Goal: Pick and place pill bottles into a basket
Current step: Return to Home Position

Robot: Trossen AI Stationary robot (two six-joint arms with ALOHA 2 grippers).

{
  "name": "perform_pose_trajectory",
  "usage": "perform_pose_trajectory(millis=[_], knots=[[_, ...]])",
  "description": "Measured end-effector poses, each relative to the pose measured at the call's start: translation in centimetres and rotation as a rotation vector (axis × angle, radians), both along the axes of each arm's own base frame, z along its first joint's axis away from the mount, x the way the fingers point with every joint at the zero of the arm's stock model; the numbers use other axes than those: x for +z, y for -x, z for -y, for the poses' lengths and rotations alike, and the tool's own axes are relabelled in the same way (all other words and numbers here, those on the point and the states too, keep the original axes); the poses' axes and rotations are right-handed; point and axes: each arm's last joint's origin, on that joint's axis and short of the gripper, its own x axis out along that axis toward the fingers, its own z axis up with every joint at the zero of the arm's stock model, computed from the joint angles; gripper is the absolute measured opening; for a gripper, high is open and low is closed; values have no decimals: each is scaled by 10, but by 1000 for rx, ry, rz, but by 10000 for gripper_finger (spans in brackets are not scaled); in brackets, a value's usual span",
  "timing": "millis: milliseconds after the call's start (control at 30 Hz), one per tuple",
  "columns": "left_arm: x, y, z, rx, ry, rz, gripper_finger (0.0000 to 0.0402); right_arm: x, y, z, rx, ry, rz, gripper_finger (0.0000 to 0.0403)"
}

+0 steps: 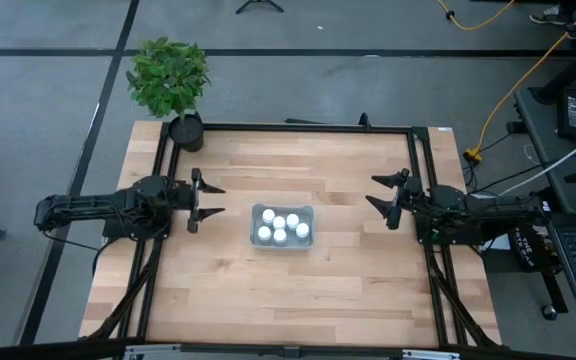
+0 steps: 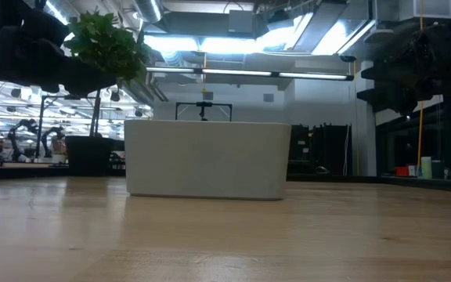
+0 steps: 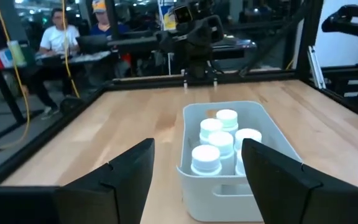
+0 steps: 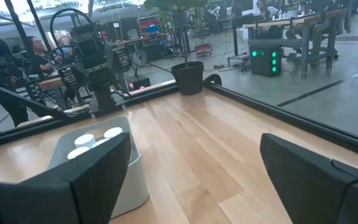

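The pale basket [image 1: 283, 243] rests flat on the middle of the wooden table, with several white pill bottles [image 1: 279, 227] standing upright inside it. They also show in the left wrist view [image 3: 219, 142] and the right wrist view [image 4: 95, 142]. In the low view the basket's wall [image 2: 207, 159] hides the bottles. My left gripper [image 1: 211, 200] is open and empty, left of the basket. My right gripper [image 1: 382, 193] is open and empty, right of the basket.
A potted green plant [image 1: 171, 82] stands at the table's far left corner. A black frame rail [image 1: 298, 127] runs round the table's edges. People sit at desks beyond the table [image 3: 61, 34]. Bare wood lies in front of the basket [image 1: 288, 290].
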Motion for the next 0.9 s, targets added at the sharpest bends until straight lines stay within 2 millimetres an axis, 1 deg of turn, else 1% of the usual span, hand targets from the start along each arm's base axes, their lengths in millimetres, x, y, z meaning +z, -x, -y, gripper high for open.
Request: perform_pose_trajectory(millis=[167, 600, 800, 900], knots=[[0, 0, 0, 2, 39, -1, 237, 0, 0, 0, 0, 0, 0, 359], [0, 0, 0, 3, 41, -1, 237, 0, 0, 0, 11, 9, -3, 359], [0, 0, 0, 4, 41, -1, 237, 0, 0, -5, 285, 145, -24, 359], [0, 0, 0, 4, 41, -1, 237, 1, 2, -6, 333, 172, -9, 359]])
